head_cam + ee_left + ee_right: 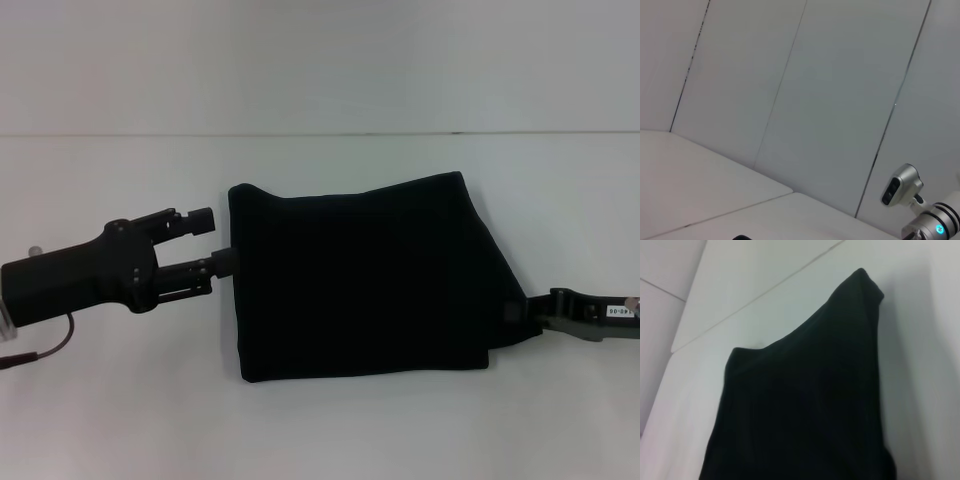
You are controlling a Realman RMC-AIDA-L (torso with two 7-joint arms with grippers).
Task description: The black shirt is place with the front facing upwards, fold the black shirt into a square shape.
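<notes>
Left claw spread at folded black shirt edge, right claw opposite

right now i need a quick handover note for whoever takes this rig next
Left tool: open, at the left edge of the black shirt, not gripping it.
Right tool: at the shirt's right lower corner; grip not clear.
Shirt: on the white table, already folded into a compact block, no lettering showing.
Left to do: square up the slanted right side, then pull both arms clear.

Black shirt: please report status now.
Left gripper open at the black shirt left edge. Right gripper at its right edge. Shirt folded, nothing blocking.
</notes>
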